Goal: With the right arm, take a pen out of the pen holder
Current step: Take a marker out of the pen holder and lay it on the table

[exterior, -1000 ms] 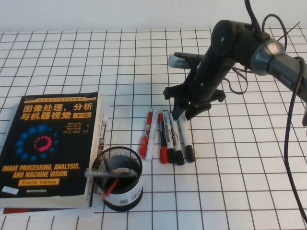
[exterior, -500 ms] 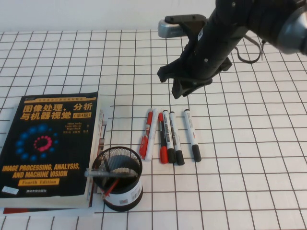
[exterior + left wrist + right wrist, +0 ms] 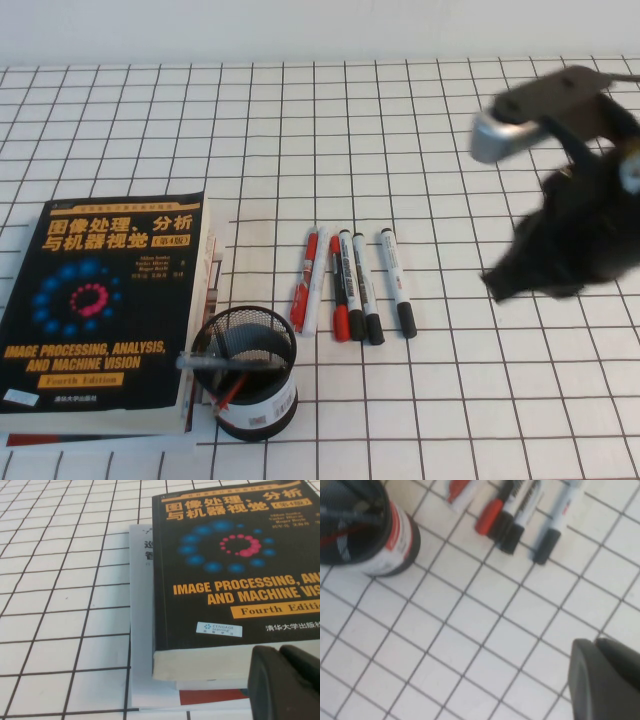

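Black mesh pen holder (image 3: 245, 372) stands near the front edge of the gridded desk (image 3: 500, 400), just beside a dark textbook (image 3: 100, 300), with a red pen (image 3: 232, 392) leaning inside. The right hand (image 3: 510, 280), closed and empty, hangs well to the holder's right, with a row of loose markers (image 3: 396, 282) between. The left hand (image 3: 280, 652), closed, hovers in front of the textbook's near edge.

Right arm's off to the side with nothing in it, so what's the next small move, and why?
Probably keep drawing the right gripper, shut and empty over bare table right of the laid-out pens, back away from the holder, since the pen is already laid out. The left gripper sits parked by the book.
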### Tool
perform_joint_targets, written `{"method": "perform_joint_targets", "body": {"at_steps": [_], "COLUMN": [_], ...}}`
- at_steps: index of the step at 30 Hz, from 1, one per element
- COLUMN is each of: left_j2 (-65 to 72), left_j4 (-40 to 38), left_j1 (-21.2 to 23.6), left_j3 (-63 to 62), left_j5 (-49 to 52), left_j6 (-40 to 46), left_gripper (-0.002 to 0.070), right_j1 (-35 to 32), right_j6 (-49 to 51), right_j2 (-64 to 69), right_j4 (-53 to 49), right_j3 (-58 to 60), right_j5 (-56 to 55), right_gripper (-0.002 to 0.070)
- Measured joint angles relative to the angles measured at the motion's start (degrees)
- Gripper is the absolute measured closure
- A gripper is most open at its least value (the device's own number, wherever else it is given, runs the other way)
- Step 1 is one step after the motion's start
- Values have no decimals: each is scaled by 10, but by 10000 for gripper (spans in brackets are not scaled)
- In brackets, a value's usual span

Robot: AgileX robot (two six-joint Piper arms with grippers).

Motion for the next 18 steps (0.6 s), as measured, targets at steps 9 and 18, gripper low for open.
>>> {"method": "perform_joint_targets", "body": {"at_steps": [9, 18], "left_j2": [0, 0], "left_j4": [0, 0], "left_j1": [0, 0], "left_j3": [0, 0], "left_j5": [0, 0], "left_j6": [0, 0], "left_gripper": [679, 679], "right_j1": [0, 0], "right_j6": [0, 0], "right_j2": [-186, -245], "right_j4": [3, -1], "right_j3": [163, 176], "right_j5": [-4, 94], "right_gripper": [690, 692]}}
